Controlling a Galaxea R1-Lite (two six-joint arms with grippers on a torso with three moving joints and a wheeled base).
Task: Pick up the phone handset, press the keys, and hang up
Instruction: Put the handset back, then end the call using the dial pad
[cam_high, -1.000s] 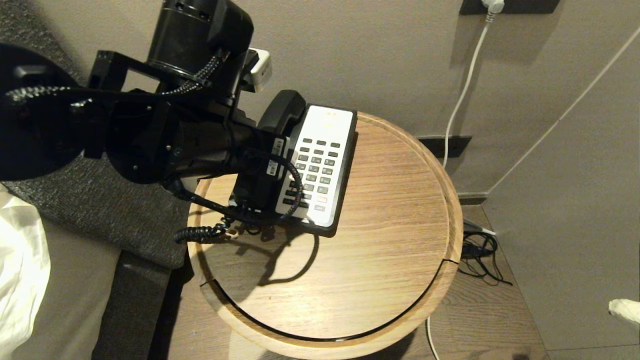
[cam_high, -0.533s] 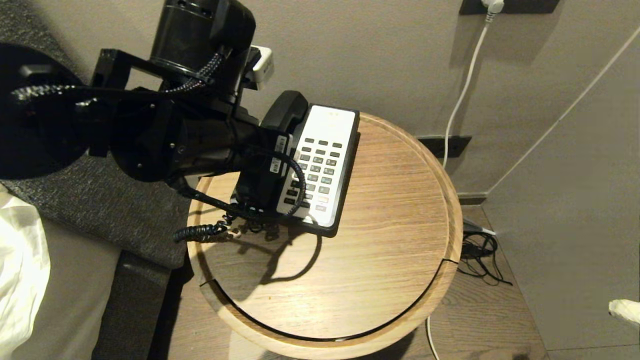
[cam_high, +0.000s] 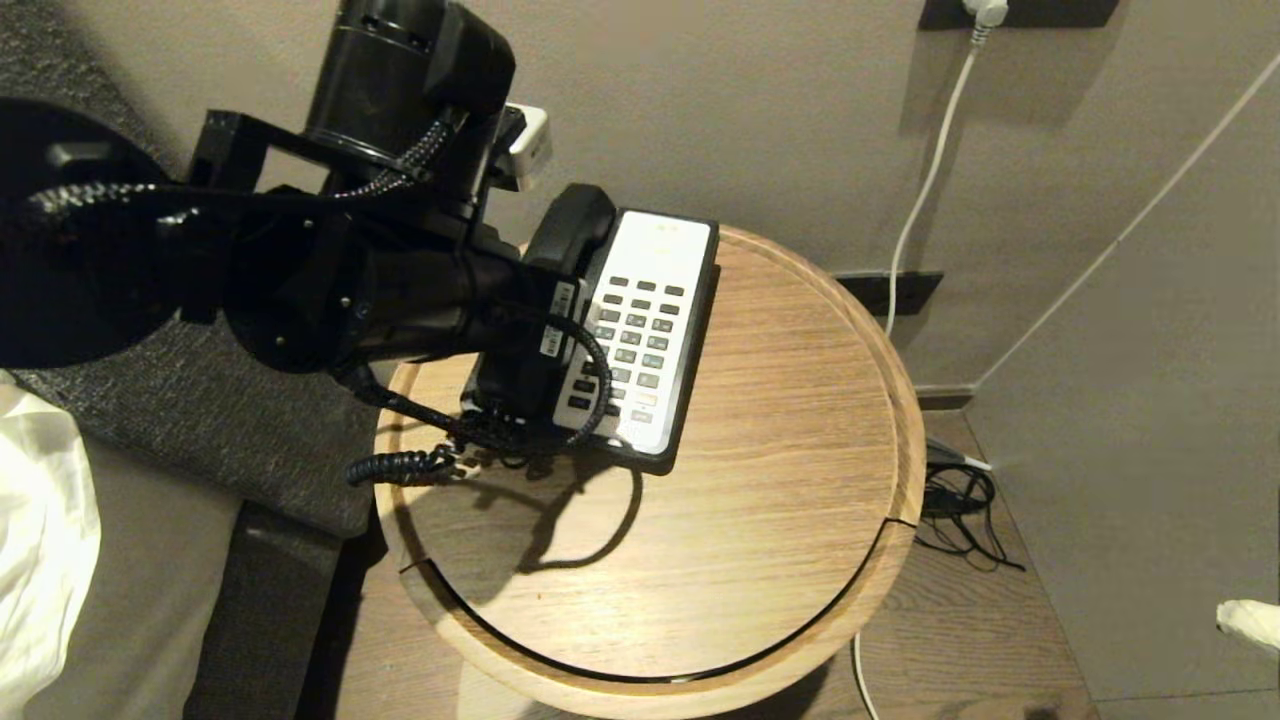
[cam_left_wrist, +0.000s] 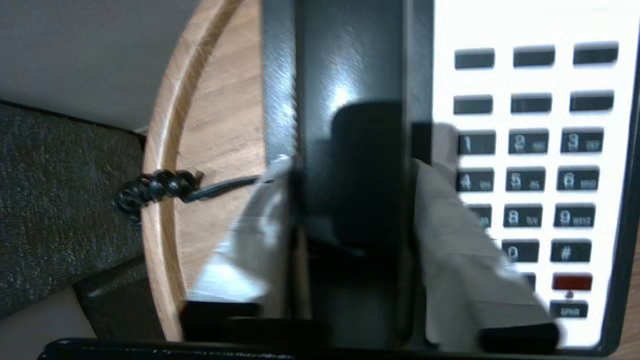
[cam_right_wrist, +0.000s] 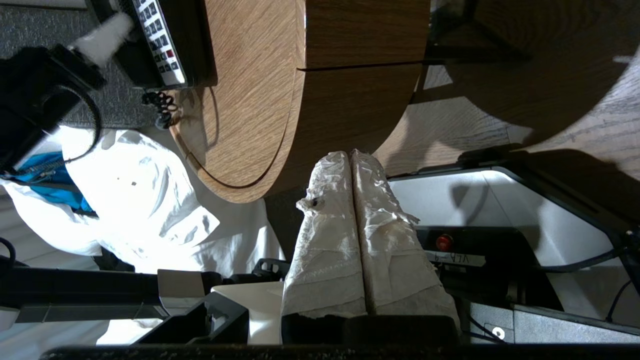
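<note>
The black phone handset (cam_high: 575, 220) lies in the cradle on the left side of the black-and-white phone base (cam_high: 690, 385). The dark grey keys (cam_high: 635, 335) sit in rows on the white faceplate, with one orange-red key near the front. My left gripper (cam_high: 525, 350) reaches over the handset's middle. In the left wrist view its white-wrapped fingers (cam_left_wrist: 445, 210) press against both sides of the handset (cam_left_wrist: 350, 65), next to the keys (cam_left_wrist: 530, 180). My right gripper (cam_right_wrist: 350, 155) is shut and empty, parked low beside the table (cam_right_wrist: 250, 100).
The phone stands at the back left of a round wooden table (cam_high: 780, 480) with a raised rim. The coiled cord (cam_high: 400, 465) hangs over the table's left edge. A grey padded headboard (cam_high: 200, 410) and white bedding (cam_high: 40, 520) lie left. A white cable (cam_high: 925, 190) runs down the wall.
My left arm has shifted slightly to the right over the handset. The phone base and handset have nudged a little to the right with it. The right arm has not moved.
</note>
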